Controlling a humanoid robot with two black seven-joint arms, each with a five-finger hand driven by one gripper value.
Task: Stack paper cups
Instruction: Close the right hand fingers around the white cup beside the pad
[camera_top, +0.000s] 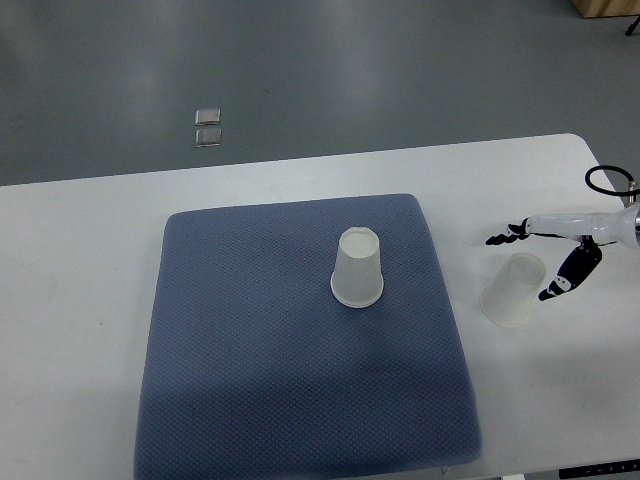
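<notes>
Two cups here: one (357, 268) sits upside down near the middle of the mat (250, 380), the other (514, 289) is on the bare table (80, 300), just off the mat's right edge, also upside down. Right hand (545, 262) comes in from the right, fingers spread around that cup but not clamped on it, so it holds nothing yet. I'd wrap it mid-wall, gently, since thin cups crush. Table edge is close behind the hand, so lift first, then carry left over the mat, where there's loads of room
</notes>
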